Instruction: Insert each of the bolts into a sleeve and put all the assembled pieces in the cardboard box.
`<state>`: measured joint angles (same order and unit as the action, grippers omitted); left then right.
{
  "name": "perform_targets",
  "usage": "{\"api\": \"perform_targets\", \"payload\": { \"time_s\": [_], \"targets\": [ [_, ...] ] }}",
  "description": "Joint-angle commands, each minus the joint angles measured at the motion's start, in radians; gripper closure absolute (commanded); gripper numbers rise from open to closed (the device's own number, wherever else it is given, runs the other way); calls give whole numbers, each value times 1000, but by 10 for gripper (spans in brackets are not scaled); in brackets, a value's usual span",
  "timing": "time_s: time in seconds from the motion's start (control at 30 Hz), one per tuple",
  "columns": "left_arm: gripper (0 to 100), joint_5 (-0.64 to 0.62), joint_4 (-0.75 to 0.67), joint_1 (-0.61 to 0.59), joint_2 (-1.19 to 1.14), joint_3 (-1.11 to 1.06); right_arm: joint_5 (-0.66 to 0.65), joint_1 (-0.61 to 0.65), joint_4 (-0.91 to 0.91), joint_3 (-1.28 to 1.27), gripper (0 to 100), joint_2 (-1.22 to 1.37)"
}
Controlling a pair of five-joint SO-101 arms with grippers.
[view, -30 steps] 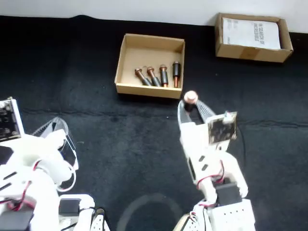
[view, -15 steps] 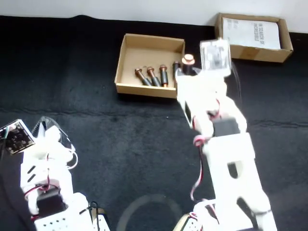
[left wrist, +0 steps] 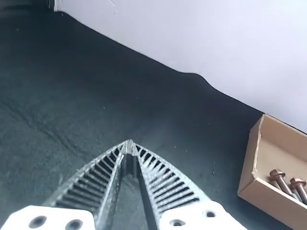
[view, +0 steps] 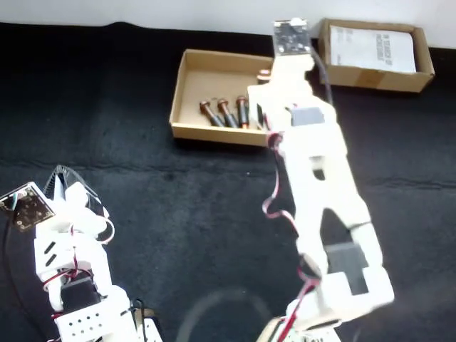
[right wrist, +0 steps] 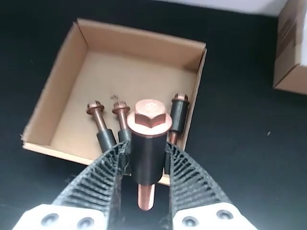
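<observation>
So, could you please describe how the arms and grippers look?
The left arm and right arm are white, blocky plastic with red cables. The left gripper and right gripper have ribbed, tapering fingers on white bases.

You have two boxes on the bench point(view: 142, 185): the open cardboard box point(view: 187, 78) at 12 o'clock and a second box point(view: 370, 77) at 2 o'clock, which has one sheet of paper point(view: 372, 48) in it. You can count three assembled pieces point(view: 226, 112) in the cardboard box. An arm covers the row's 3 o'clock end, so the full total cannot be told. One held piece point(right wrist: 147, 153) sits in the right gripper point(right wrist: 145, 146). There are two arms and two grippers, the left gripper point(left wrist: 129, 146) being the second.
</observation>
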<state>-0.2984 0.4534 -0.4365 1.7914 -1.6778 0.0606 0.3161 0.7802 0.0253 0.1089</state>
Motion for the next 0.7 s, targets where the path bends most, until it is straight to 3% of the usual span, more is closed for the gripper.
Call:
{"api": "perform_targets", "payload": {
  "time_s": [0.0, 0.2, 0.57, 0.67],
  "targets": [
    [992, 0, 54, -7, -2, -19, 9, 7, 59, 209, 991, 128],
    [991, 0, 316, 2, 4, -19, 9, -5, 159, 503, 991, 384],
    [991, 0, 304, 28, -4, -19, 9, -7, 157, 901, 990, 812],
    [991, 2, 304, 28, -4, -19, 9, -1, 199, 963, 923, 869]
  ]
}}
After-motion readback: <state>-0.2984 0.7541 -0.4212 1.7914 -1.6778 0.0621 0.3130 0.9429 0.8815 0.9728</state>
